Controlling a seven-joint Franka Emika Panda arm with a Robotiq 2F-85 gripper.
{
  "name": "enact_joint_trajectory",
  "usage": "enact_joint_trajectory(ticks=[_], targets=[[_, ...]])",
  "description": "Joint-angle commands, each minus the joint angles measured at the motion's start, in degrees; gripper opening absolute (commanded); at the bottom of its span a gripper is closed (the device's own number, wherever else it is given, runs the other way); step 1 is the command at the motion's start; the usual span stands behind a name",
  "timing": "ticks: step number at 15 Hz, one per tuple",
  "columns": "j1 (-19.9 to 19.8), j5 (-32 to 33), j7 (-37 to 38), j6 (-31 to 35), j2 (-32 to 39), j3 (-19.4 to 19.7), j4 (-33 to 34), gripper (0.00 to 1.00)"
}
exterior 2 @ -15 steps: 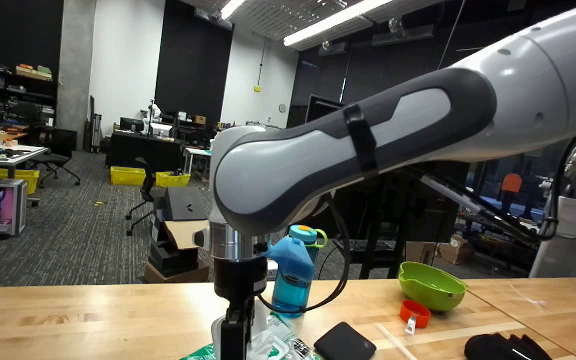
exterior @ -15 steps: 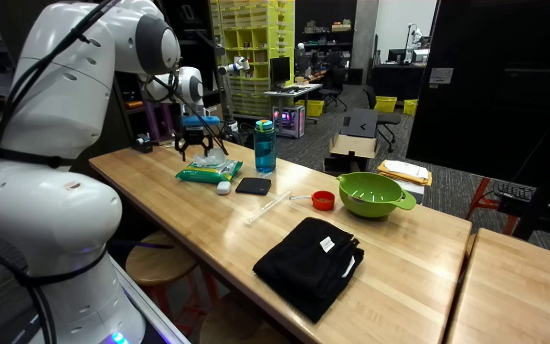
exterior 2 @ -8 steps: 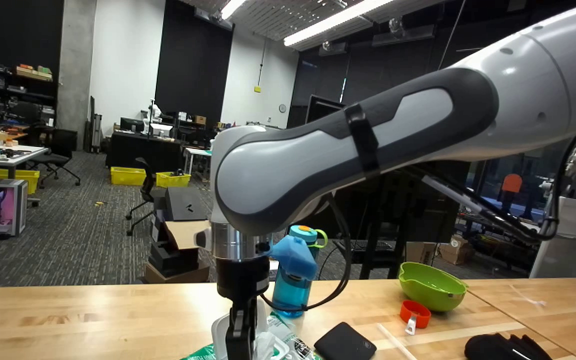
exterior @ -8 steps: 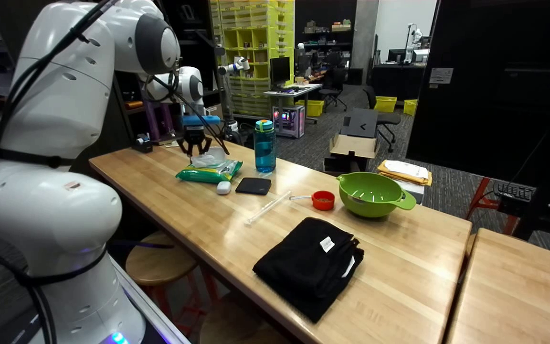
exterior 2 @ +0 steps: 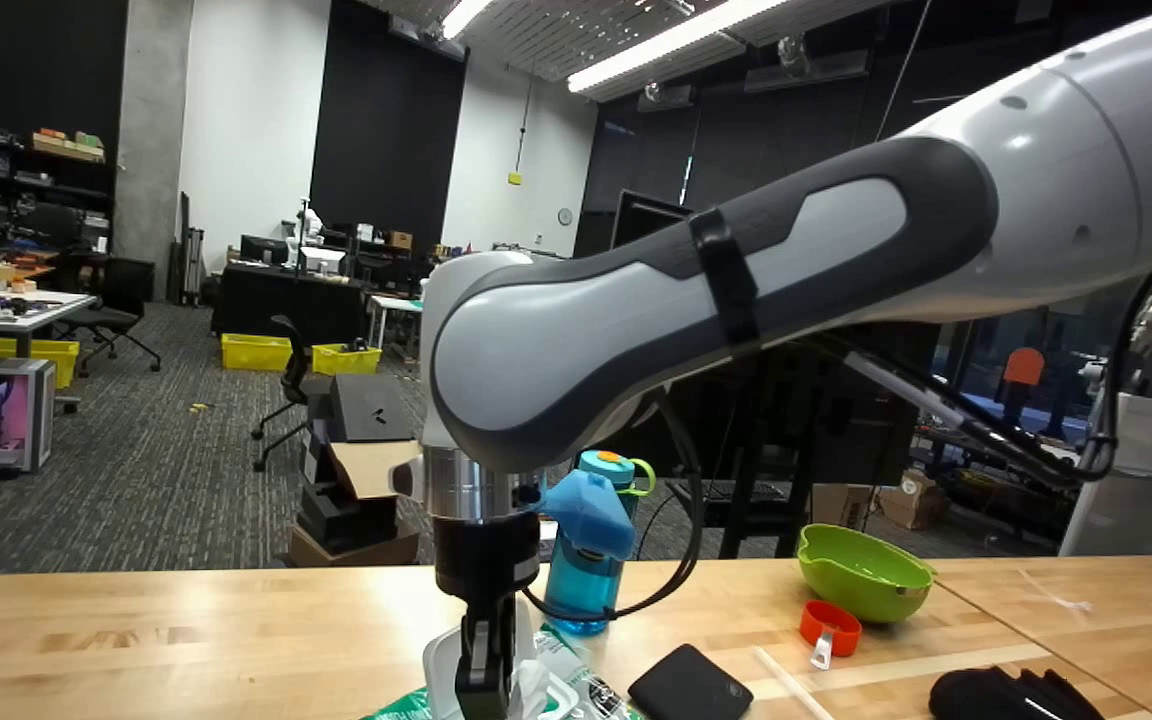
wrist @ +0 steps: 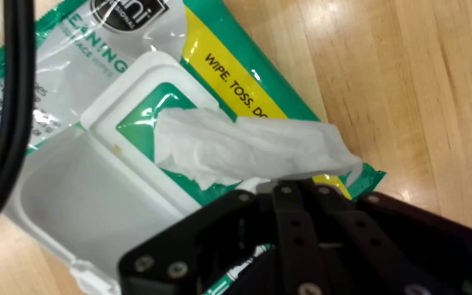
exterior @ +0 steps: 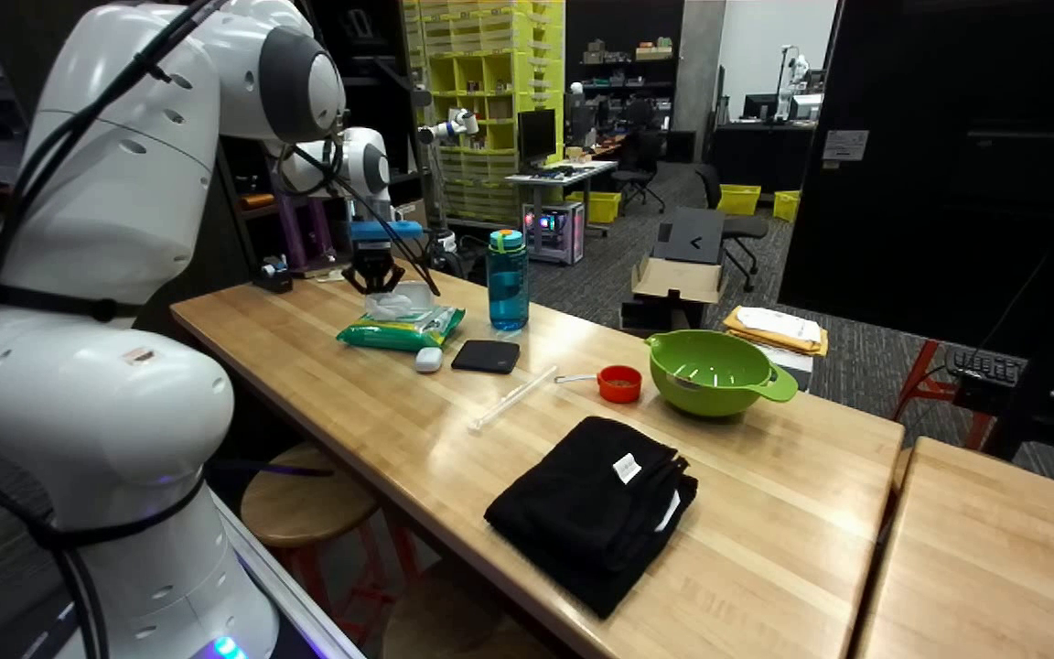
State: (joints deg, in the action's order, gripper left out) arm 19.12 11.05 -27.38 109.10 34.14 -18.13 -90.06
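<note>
A green wipes pack (wrist: pixel 256 73) lies on the wooden table with its white lid (wrist: pixel 105 205) flipped up. From its opening a crumpled white wipe (wrist: pixel 252 149) sticks out. My gripper (wrist: pixel 297 180) has its black fingers drawn together at the wipe's edge, and the wipe covers the very tips. It appears pinched between them. In an exterior view the gripper (exterior: pixel 379 289) points down over the pack (exterior: pixel 385 335), touching the wipe (exterior: pixel 390 307). The gripper (exterior 2: pixel 484 700) also shows in an exterior view, where the wipe (exterior 2: pixel 532 682) is right beside the fingers and the lower tips are cut off.
Near the pack are a blue bottle (exterior: pixel 508 288), a white case (exterior: pixel 428 360) and a flat black pouch (exterior: pixel 486 357). Farther along lie a clear tube (exterior: pixel 515 400), red measuring cup (exterior: pixel 618 384), green bowl (exterior: pixel 705 371) and folded black cloth (exterior: pixel 586 513).
The fingers have come together from wide apart to meet at the wipe. The gripper shifted only slightly early on; the pack and other objects stay put.
</note>
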Motion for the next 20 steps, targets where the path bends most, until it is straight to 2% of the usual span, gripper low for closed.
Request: enact_joint_trajectory(ticks=[1, 10, 12, 20], targets=[[1.08, 1.54, 0.91, -1.30, -1.94, 0.64, -0.96, 0.37], [1.90, 4.16, 0.71, -2.89, -2.75, 0.70, 1.12, 0.96], [1.88, 3.99, 0.12, -2.87, -2.83, 0.45, 1.39, 1.00], [0.67, 3.07, -5.57, -3.07, -2.90, -0.32, 0.86, 1.00]])
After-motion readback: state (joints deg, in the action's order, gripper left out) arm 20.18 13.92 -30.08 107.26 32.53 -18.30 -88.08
